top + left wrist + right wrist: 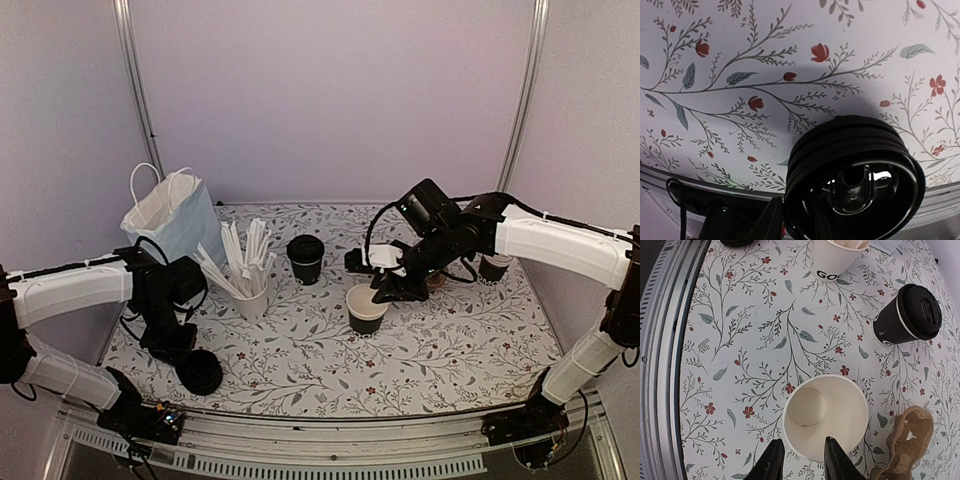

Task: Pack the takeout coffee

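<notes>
Top external view, starting from the left: the left pincer (186, 350) hangs right at the pile of loose black lids (200, 372), low left of the frame. Its wrist view shows one finger beside the pile. The other is dark against the top lid's inside, so I can't tell how far it's open or whether it has one. The pile sits near the worktop (300, 375) edge, so a sloppy pull could drag several lids or shove them off.

The white paper bag (172, 222) at upper left leans and I can't see into its mouth, so a cup going in could snag on the rim or handles imo.

Next comes the white cup of stirrers (251, 298), then the takeout coffee (305, 258): lidded, upright, frame centre, nothing touching it. No idea if it's full or if the lid's on tight.

Right of that, the right pincer (804, 449) is partly open. The near edge of an unlidded cup (824, 415) shows between its fingers, and it's not clamped on anything. That cup looks empty and light, so it's easy to tip, and the arm could clip the coffee too.

Far right there's a brown cardboard thing (907, 440) (sleeve? carrier?) and more cups (493, 267) half hidden behind the arm.
</notes>
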Motion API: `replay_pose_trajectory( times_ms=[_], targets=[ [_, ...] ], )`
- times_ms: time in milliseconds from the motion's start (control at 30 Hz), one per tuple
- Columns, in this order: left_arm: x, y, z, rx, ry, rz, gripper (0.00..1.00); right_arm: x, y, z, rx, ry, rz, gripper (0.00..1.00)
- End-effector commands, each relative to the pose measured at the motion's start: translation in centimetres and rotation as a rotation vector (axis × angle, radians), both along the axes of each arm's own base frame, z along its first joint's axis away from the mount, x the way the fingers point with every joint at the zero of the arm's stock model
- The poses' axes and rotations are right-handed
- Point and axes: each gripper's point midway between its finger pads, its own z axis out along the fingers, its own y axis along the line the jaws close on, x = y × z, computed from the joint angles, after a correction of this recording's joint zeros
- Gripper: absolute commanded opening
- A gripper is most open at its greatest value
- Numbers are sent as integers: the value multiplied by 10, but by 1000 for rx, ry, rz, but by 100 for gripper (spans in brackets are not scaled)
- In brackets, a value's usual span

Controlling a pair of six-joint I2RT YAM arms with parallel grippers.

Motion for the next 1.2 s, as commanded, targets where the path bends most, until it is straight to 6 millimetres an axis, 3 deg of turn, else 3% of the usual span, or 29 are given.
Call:
replay_pose_trajectory(
  times_ms=[0, 200, 400, 500, 800, 833, 900, 967, 1167],
  targets=[
    [3, 2, 2, 7, -5, 21, 22, 1, -2, -8, -18, 13, -11, 31],
    [15, 10, 17, 60, -67, 26, 15, 2, -1, -13, -28, 18, -11, 31],
    [19, 22, 16, 111, -63, 19, 4, 3, 1, -14, -32, 25, -11, 31],
    [21, 19, 14, 81, -65, 19, 0, 3, 0, -15, -35, 27, -13, 31],
    [33, 20, 34, 77, -120, 30, 0, 3, -2, -13, -37, 26, -20, 31],
    [32, 19, 34, 71, -118, 31, 5, 3, -1, -12, -35, 25, -19, 31],
    [28, 15, 30, 45, -95, 30, 25, 3, -1, -12, -35, 25, -20, 31],
    [26, 9, 21, 9, -82, 29, 34, 3, -1, -12, -35, 24, -19, 31],
    [27, 4, 4, -4, -54, 15, 36, 3, -1, -12, -38, 25, -17, 31]
  ],
)
